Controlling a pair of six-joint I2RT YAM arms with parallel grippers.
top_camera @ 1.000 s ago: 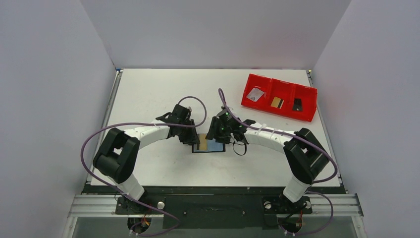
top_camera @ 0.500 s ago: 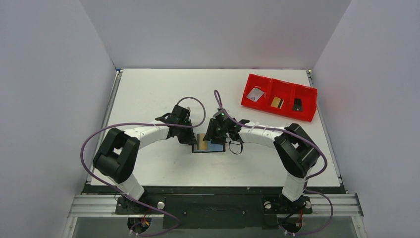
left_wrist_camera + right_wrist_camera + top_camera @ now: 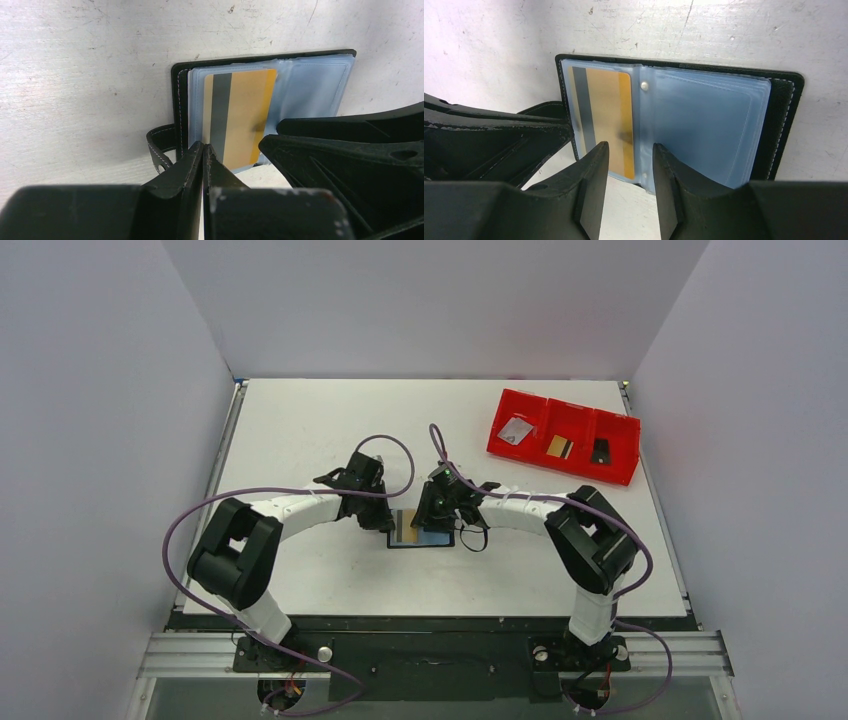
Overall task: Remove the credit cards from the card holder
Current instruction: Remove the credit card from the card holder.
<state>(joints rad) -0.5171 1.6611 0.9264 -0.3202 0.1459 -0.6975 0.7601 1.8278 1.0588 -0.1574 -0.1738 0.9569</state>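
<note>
The card holder (image 3: 424, 534) lies open on the table, its black cover (image 3: 783, 120) edging clear bluish sleeves (image 3: 320, 85). A gold credit card with a grey stripe (image 3: 245, 115) (image 3: 606, 110) sits inside the left sleeve. My left gripper (image 3: 204, 146) (image 3: 388, 522) is shut, its tips at the near edge of that sleeve by the stripe. Whether they pinch anything is hidden. My right gripper (image 3: 630, 146) (image 3: 433, 519) is open over the holder's near edge, one finger over the gold card's corner, the other past the spine.
A red three-compartment tray (image 3: 560, 466) stands at the back right holding a silver card (image 3: 516, 430), a gold card (image 3: 559, 446) and a black card (image 3: 600, 451). The holder's strap loop (image 3: 160, 145) sticks out beside my left fingers. The two grippers stand close together.
My left gripper has shut at the holder's edge. The right gripper's jaws have narrowed and it has shifted slightly left over the holder.
</note>
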